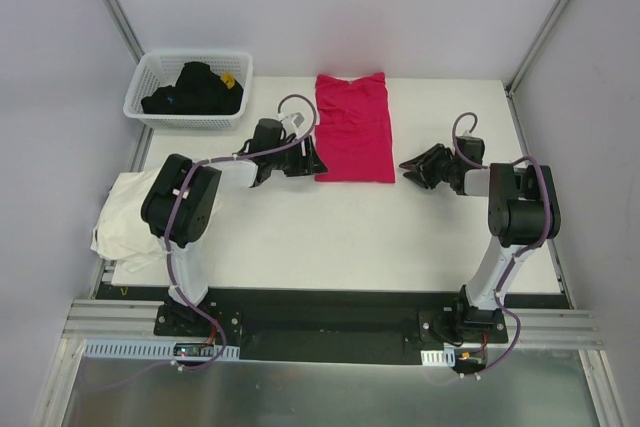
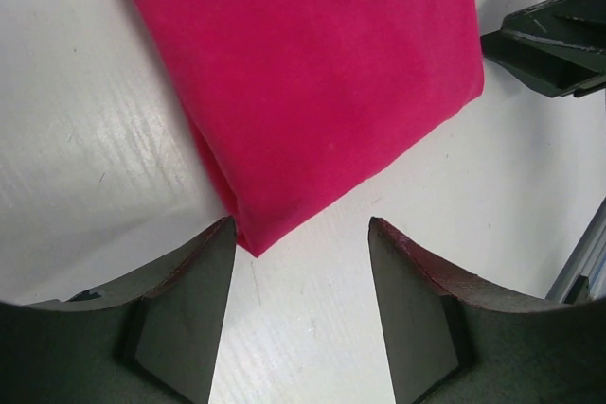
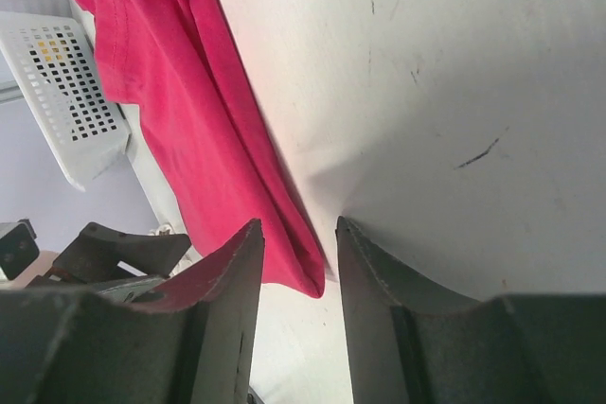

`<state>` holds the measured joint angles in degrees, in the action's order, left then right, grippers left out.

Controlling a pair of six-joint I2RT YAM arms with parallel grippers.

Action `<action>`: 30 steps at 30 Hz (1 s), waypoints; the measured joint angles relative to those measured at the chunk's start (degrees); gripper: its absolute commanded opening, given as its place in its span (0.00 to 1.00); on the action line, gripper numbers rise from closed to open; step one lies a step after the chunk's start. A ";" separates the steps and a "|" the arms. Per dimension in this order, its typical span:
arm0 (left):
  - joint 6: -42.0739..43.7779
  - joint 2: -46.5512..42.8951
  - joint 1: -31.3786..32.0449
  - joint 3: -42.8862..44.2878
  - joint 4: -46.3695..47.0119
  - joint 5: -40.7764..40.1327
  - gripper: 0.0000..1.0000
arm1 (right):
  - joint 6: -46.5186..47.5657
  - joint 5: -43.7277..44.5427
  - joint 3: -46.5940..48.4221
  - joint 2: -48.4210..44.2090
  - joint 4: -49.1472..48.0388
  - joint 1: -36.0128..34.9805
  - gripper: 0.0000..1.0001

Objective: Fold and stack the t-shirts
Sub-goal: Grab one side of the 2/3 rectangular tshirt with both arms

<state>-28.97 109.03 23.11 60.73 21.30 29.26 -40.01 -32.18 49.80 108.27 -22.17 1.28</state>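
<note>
The magenta-red t-shirt (image 1: 352,127) lies folded into a long strip at the back middle of the table. My left gripper (image 1: 315,159) sits low at its near left corner, and my right gripper (image 1: 410,169) at its near right corner. In the left wrist view the left gripper (image 2: 301,229) is open, with the shirt's (image 2: 312,73) corner just beyond the left fingertip. The right gripper (image 3: 298,229) is open, and the shirt's (image 3: 189,111) folded corner lies in the gap, not pinched. The cream-white t-shirt (image 1: 125,222) lies crumpled at the table's left edge.
A white lattice basket (image 1: 190,89) holding dark clothes stands at the back left and also shows as the basket (image 3: 66,92) in the right wrist view. Grey walls and frame posts bound the table on three sides. The arm bases sit at the near edge.
</note>
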 measured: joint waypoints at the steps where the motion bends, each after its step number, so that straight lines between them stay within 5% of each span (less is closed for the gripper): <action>1: 0.00 0.17 -0.15 -0.33 0.17 0.00 0.59 | 0.09 0.00 0.00 0.00 -0.02 0.00 0.40; 30: -3.69 0.66 -0.33 -6.14 6.75 0.31 0.60 | 0.31 0.22 -1.66 -0.42 -2.67 -4.33 0.41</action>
<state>-32.67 109.69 22.79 54.59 28.05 29.56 -39.70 -31.97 48.14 107.85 -24.84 -3.05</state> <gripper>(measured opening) 0.604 0.413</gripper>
